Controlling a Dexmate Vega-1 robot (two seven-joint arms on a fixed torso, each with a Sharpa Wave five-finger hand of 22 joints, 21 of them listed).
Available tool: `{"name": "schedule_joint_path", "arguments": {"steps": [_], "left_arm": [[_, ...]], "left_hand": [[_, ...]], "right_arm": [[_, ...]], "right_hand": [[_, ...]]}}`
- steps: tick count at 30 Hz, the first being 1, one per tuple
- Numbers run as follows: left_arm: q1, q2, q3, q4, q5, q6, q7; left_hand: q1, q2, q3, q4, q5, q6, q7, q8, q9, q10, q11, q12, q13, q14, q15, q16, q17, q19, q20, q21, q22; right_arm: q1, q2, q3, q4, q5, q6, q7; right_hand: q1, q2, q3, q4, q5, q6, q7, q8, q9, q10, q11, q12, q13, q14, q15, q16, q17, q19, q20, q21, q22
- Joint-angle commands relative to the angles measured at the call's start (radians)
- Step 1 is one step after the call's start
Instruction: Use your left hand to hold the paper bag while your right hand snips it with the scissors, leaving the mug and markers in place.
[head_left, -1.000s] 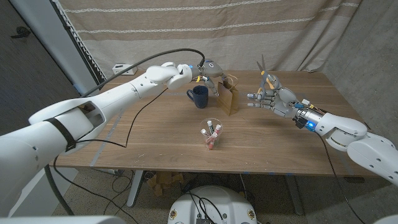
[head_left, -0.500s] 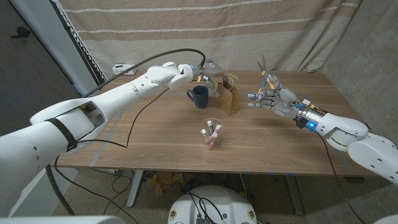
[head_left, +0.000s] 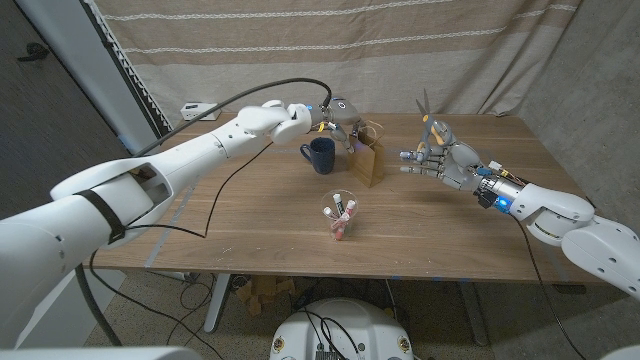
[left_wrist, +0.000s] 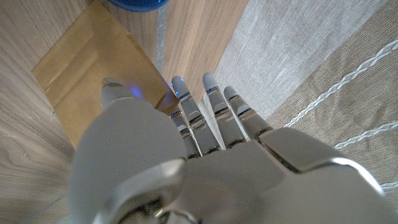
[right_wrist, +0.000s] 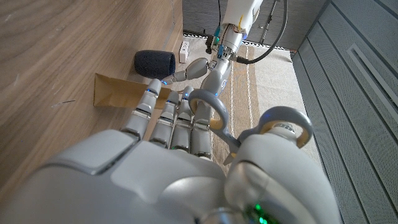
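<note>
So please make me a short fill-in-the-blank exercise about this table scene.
1. The right hand holds the ____, blades pointing up.
2. The left hand is at the top of the paper ____.
3. The dark blue ____ stands beside the paper bag.
4. The clear cup holds ____.

Missing: scissors; bag; mug; markers
</note>
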Motion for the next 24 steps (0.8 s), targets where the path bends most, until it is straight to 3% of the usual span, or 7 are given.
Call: {"name": "schedule_joint_path", "arguments": {"steps": [1,10,15,17,20,22,24], "left_arm": [[0.005,0.005,-0.006,0.007,-0.018,-0.035,0.053],[0.015,0.012,-0.013,0.003,-0.017,-0.04,0.084],[0.022,0.013,-0.013,0.002,-0.014,-0.041,0.097],[0.023,0.013,-0.013,-0.001,-0.007,-0.036,0.097],[0.024,0.012,-0.012,0.004,-0.006,-0.039,0.108],[0.025,0.01,-0.013,0.012,-0.01,-0.047,0.125],[0.027,0.01,-0.012,0.013,-0.01,-0.049,0.13]], "left_hand": [[0.023,0.003,-0.003,-0.008,0.005,0.022,0.001,0.005,0.002,0.025,0.001,0.025,0.018,0.021,-0.161,0.001,0.006,0.014,-0.055,0.005,0.003],[0.082,0.013,-0.015,-0.007,0.005,0.074,0.002,-0.011,0.001,0.096,0.002,0.146,0.118,0.136,-0.164,0.008,0.049,0.037,-0.057,0.01,0.008],[0.213,0.045,-0.005,-0.032,-0.004,0.218,0.005,0.02,0.015,0.141,0.003,0.247,0.218,0.26,-0.165,0.011,0.097,0.074,-0.058,0.019,0.011],[0.251,0.06,-0.001,-0.039,-0.011,0.236,0.006,0.023,0.021,0.14,0.004,0.259,0.235,0.303,-0.168,0.016,0.111,0.077,-0.057,0.019,0.012],[0.342,0.09,0.012,-0.062,-0.038,0.296,0.011,0.045,0.037,0.144,0.004,0.275,0.262,0.381,-0.171,0.011,0.13,0.084,-0.057,0.022,0.015],[0.434,0.106,0.032,-0.096,-0.078,0.311,0.015,0.054,0.053,0.148,0.008,0.288,0.29,0.451,-0.173,-0.002,0.14,0.09,-0.071,0.026,0.018],[0.47,0.11,0.041,-0.109,-0.114,0.34,0.017,0.077,0.074,0.152,0.01,0.301,0.317,0.487,-0.176,-0.019,0.14,0.1,-0.085,0.033,0.022]], "right_arm": [[-0.01,0.003,0.01,-0.006,-0.004,0.004,0.001],[-0.011,0.005,0.012,-0.008,-0.007,0.005,0.006],[-0.013,0.006,0.012,-0.011,-0.007,0.005,0.005],[-0.015,0.007,0.013,-0.013,-0.008,0.005,0.002],[-0.016,0.009,0.015,-0.014,-0.01,0.008,0.001],[-0.016,0.009,0.016,-0.015,-0.006,0.004,0.0],[-0.016,0.007,0.016,-0.016,-0.008,0.002,-0.002]], "right_hand": [[0.011,0.0,-0.003,-0.006,-0.006,-0.001,0.002,-0.001,0.0,0.009,-0.002,-0.001,0.004,0.008,-0.003,0.0,0.003,0.011,0.0,-0.005,0.002],[0.014,0.003,-0.002,-0.008,-0.007,0.001,0.003,-0.001,0.0,0.008,-0.004,-0.003,0.005,0.008,-0.001,-0.001,0.003,0.013,0.0,-0.009,0.002],[0.014,0.004,-0.001,-0.008,-0.008,-0.001,0.004,0.0,0.001,0.01,-0.004,-0.003,0.005,0.008,-0.002,-0.002,0.003,0.015,-0.001,-0.011,0.002],[0.014,0.004,-0.001,-0.008,-0.008,0.0,0.004,-0.001,0.0,0.009,-0.004,-0.003,0.005,0.008,-0.002,-0.002,0.003,0.015,-0.001,-0.012,0.002],[0.015,0.005,-0.001,-0.009,-0.009,0.001,0.002,0.0,0.0,0.009,-0.005,-0.004,0.005,0.008,-0.003,-0.002,0.003,0.015,0.0,-0.013,0.002],[0.015,0.005,-0.001,-0.009,-0.009,-0.001,0.003,-0.001,0.0,0.01,-0.004,-0.004,0.005,0.008,-0.002,-0.002,0.003,0.017,0.0,-0.013,0.002],[0.016,0.005,-0.001,-0.009,-0.009,-0.001,0.003,-0.001,0.0,0.009,-0.004,-0.004,0.005,0.008,-0.002,-0.002,0.003,0.018,0.0,-0.013,0.002]]}}
